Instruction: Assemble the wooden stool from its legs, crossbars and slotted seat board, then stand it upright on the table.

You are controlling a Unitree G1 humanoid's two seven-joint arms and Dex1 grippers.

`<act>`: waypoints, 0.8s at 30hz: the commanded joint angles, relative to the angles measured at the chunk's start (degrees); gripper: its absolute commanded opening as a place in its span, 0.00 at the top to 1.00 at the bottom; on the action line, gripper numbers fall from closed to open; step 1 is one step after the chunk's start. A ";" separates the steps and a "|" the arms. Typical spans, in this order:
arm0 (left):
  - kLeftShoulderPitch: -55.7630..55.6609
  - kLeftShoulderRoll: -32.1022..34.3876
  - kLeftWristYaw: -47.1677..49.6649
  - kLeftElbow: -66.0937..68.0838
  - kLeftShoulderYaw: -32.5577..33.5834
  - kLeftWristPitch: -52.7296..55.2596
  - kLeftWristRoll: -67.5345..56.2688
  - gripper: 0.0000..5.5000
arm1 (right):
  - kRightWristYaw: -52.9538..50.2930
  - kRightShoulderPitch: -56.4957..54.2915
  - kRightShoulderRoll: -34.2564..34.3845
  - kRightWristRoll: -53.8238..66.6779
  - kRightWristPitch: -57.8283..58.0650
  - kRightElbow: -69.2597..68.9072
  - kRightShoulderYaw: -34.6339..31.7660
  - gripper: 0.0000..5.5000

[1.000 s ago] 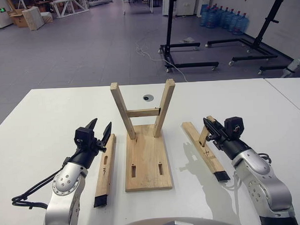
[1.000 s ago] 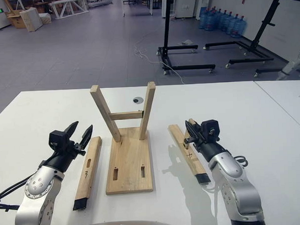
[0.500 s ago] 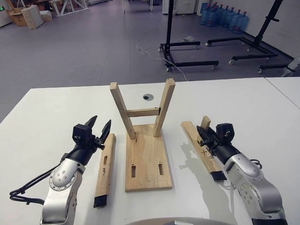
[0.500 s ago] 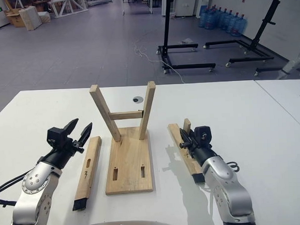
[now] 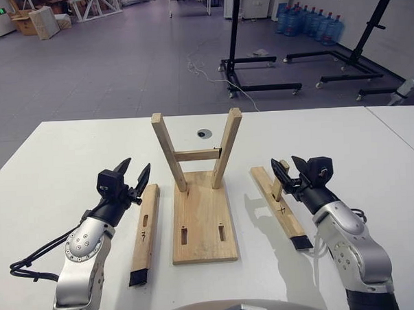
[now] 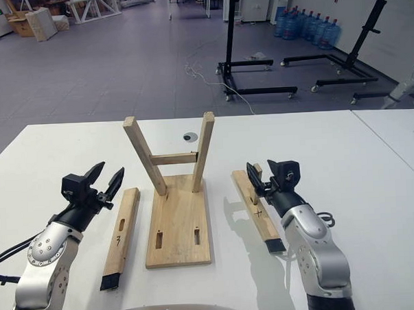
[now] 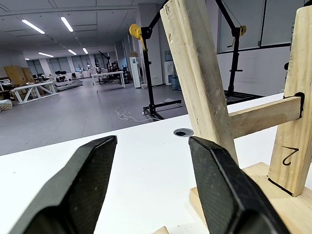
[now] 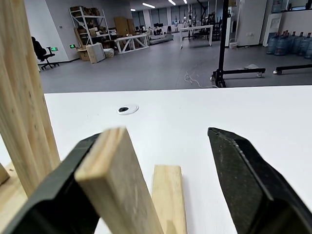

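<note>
- Head views: on a white table (image 5: 56, 168), the slotted seat board (image 5: 203, 230) lies flat, with two legs and a crossbar (image 5: 197, 155) standing in its far slots. A left loose leg (image 5: 146, 230) lies beside it. The right loose leg (image 5: 287, 219) has a short crossbar (image 5: 282, 169) rising from it. The left gripper (image 5: 138, 163) hovers open and empty. The right gripper (image 5: 289, 172), open, brackets the short crossbar.
- Left wrist view: spread fingers (image 7: 83, 195) face the standing frame, with bare tabletop between giving room.
- Right wrist view: the short crossbar touches one finger; the other finger (image 8: 248, 185) stands apart. Probably a withdrawal comes next: open fully and back away empty, leaving the crossbar standing. The frame stands near; table edges lie well apart.
</note>
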 commanded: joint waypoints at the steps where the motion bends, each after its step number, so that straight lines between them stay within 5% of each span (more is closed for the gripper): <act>1: -0.34 -0.18 0.87 0.29 0.29 0.49 0.28 0.51 | -0.34 -4.57 -0.11 1.44 1.62 -0.89 -1.01 0.42; 24: -0.83 -1.69 2.50 1.46 -0.91 -1.12 1.44 0.51 | -3.69 -23.02 -3.57 2.57 11.53 -0.85 -1.75 0.42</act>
